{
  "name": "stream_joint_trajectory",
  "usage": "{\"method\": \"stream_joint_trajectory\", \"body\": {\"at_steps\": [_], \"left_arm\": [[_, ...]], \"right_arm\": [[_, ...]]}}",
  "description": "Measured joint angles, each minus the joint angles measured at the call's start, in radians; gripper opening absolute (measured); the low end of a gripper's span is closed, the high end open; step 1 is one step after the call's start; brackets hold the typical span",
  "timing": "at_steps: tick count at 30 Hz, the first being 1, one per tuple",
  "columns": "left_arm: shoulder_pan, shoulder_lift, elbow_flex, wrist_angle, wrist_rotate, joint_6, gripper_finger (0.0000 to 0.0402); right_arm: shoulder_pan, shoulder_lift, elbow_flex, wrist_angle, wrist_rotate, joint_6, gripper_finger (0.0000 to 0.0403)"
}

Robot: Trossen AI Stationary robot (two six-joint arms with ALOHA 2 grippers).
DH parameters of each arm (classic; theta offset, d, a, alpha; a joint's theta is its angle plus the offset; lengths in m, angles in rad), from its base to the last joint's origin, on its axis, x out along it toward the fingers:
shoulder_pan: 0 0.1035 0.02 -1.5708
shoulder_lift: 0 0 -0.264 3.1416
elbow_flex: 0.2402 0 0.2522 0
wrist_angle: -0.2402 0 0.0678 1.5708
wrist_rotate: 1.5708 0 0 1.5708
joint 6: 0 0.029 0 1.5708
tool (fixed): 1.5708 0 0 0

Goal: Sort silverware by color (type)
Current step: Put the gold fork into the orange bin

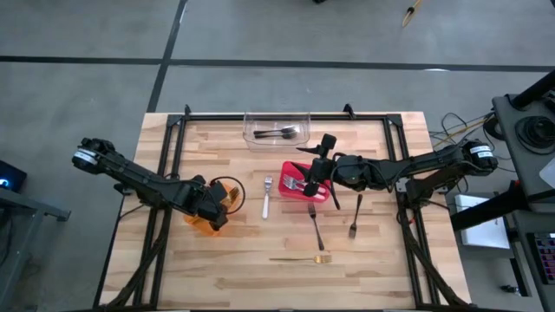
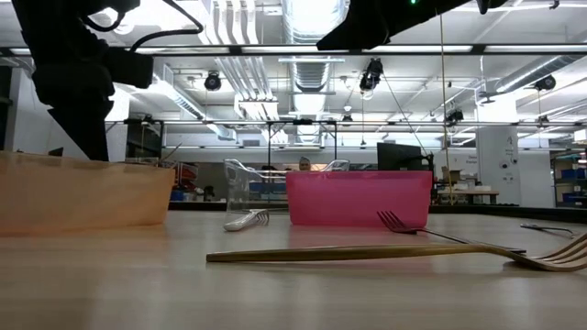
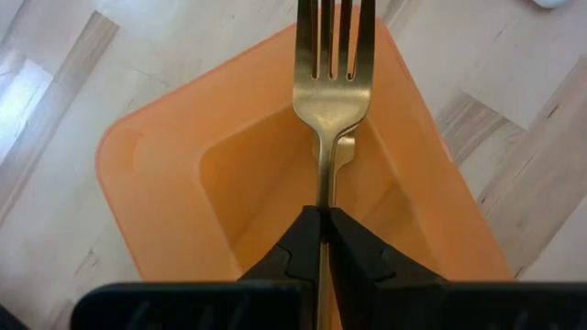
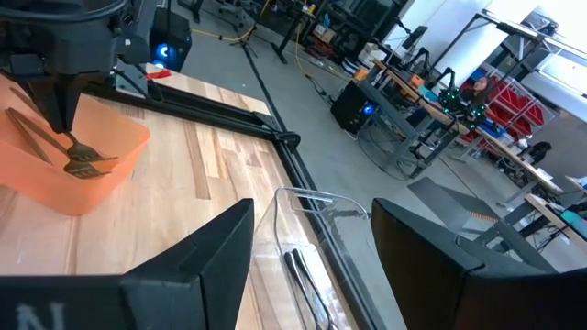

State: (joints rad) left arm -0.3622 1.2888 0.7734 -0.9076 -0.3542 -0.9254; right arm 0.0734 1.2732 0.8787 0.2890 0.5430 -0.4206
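Observation:
My left gripper [image 1: 213, 213] is shut on a gold fork [image 3: 332, 82] over the orange bin [image 3: 165, 174] at the table's left. In the right wrist view the fork's tines [image 4: 89, 163] sit at the bin's rim. My right gripper [image 1: 319, 165] hovers open above the red bin [image 1: 299, 192], which holds silver forks. The clear bin [image 1: 277, 127] at the far edge holds dark utensils [image 4: 303, 273]. On the table lie a pale fork [image 1: 267, 198], two dark forks [image 1: 316, 225] [image 1: 355, 217] and a gold fork [image 1: 299, 258]. My left gripper pinches the gold fork's handle just behind the neck [image 3: 323, 203] between its two fingers [image 3: 298, 243]. It comes from above, slanting steeply down. The fork sticks out beyond the fingertips, tines ahead, inside the orange bin. Whether the tines rest on the bin's rim I cannot tell.
A black metal frame [image 1: 173, 130] runs along the table's far, left and right edges. Bare wood lies along the near edge around the gold fork [image 2: 367, 252]. Beyond the table the right wrist view shows workbenches and equipment.

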Motion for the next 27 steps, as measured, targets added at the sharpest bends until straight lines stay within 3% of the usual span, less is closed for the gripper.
{"method": "stream_joint_trajectory", "body": {"at_steps": [27], "left_arm": [[-0.008, 0.0, -0.011, 0.017, -0.002, -0.017, 0.0006]], "right_arm": [[0.0, 0.0, 0.0, -0.001, 0.0, -0.002, 0.0212]]}}
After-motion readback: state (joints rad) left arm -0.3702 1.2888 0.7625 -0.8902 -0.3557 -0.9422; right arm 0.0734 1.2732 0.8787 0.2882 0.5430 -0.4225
